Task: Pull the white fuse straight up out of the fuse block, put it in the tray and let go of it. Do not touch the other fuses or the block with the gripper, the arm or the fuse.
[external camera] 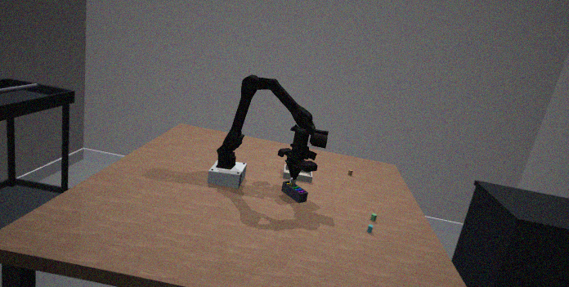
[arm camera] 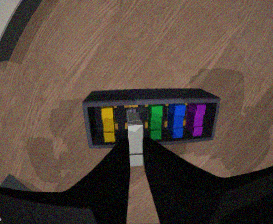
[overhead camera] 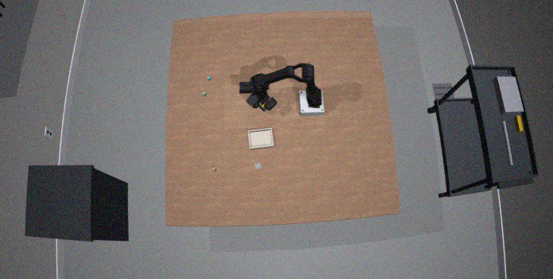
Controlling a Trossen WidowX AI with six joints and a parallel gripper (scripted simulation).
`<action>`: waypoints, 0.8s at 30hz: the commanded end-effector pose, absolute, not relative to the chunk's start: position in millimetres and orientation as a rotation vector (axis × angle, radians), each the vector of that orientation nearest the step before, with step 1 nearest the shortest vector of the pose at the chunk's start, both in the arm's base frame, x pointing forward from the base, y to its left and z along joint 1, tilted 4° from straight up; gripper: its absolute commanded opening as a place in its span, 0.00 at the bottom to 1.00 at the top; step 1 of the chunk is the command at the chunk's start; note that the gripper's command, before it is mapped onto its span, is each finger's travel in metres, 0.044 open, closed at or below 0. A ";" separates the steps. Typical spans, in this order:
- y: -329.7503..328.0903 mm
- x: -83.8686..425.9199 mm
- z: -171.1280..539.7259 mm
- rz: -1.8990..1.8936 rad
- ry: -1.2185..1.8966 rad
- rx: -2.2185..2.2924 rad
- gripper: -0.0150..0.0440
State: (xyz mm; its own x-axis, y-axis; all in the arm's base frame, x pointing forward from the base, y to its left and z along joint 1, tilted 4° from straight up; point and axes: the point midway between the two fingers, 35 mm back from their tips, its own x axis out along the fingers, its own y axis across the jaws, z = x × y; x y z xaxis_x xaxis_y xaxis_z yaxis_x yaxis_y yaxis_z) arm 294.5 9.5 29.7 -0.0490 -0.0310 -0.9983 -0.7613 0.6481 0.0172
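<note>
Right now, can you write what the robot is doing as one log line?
stage: lifting | fingers: shut on white fuse | fuse block: on table, four colored fuses seated | tray: holds nothing

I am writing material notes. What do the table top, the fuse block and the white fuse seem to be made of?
Table top: wood or wood-look laminate, matte, with a visible brown grain.
Fuse block: probably dark plastic, dull, with no shine or grain.
White fuse, held by the gripper: likely plain opaque plastic; too blurred to be sure.
</note>
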 end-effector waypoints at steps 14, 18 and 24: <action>10.5 296.0 45.5 0.672 1.518 -0.683 0.25; 10.7 296.2 52.0 0.672 1.518 -0.683 0.25; 10.8 296.3 57.6 0.672 1.518 -0.682 0.25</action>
State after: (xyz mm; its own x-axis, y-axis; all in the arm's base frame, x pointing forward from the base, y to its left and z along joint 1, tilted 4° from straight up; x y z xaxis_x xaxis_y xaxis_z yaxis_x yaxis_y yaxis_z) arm 295.1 10.2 53.3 -0.0527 -0.0313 -0.9981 -0.7624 0.6467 0.0200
